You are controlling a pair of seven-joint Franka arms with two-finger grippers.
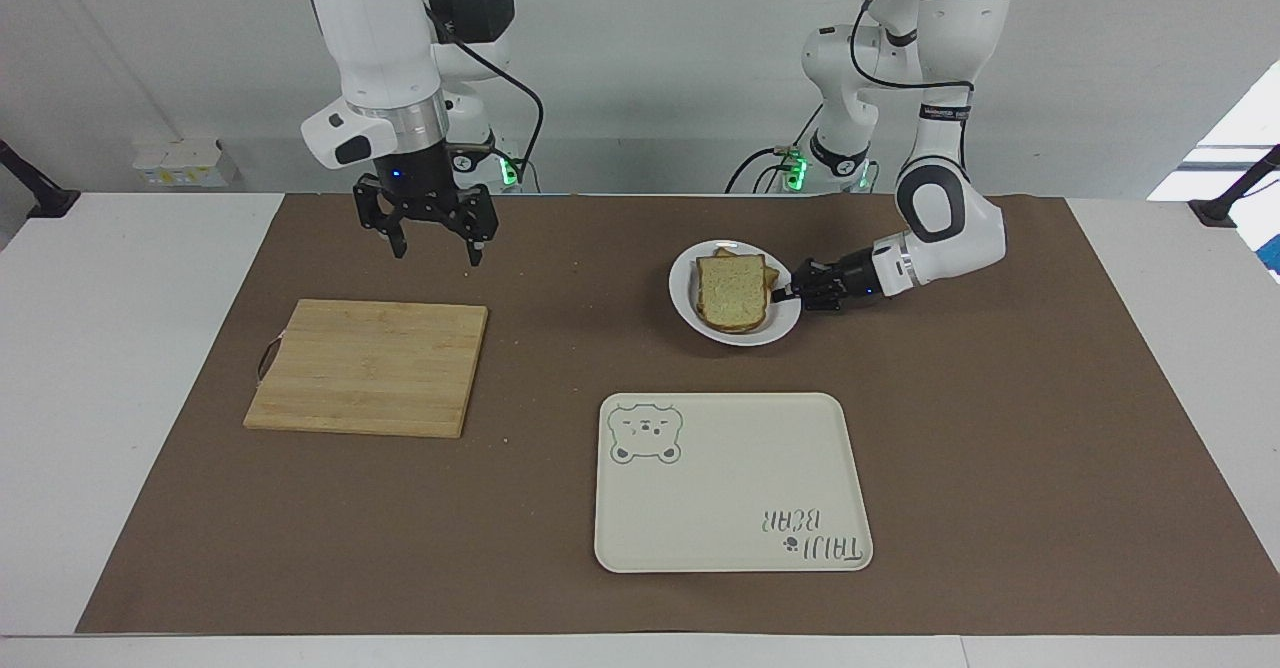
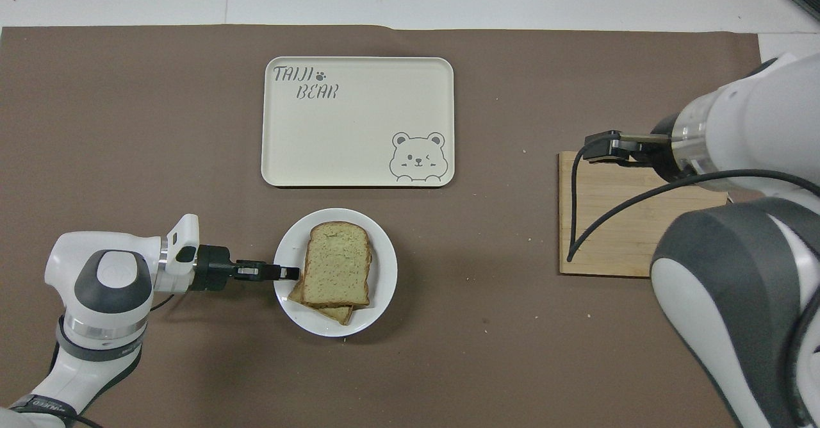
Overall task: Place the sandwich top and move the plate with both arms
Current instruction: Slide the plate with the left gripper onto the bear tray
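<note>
Sandwich top [image 1: 733,291] sits on the stack on the plate [image 1: 690,310], placed. Left gripper [image 1: 783,295] jaws clamp the plate's rim, low and sideways, presumably to carry it. Right gripper [image 1: 437,249] hangs raised, jaws wide, empty.

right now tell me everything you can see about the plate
The plate is small, round, glossy white, ceramic-looking, held just above the brown mat, nearer the robots than the tray. It carries two stacked bread slices, the upper one plain. The left gripper is shut on its rim at the left arm's end.
</note>
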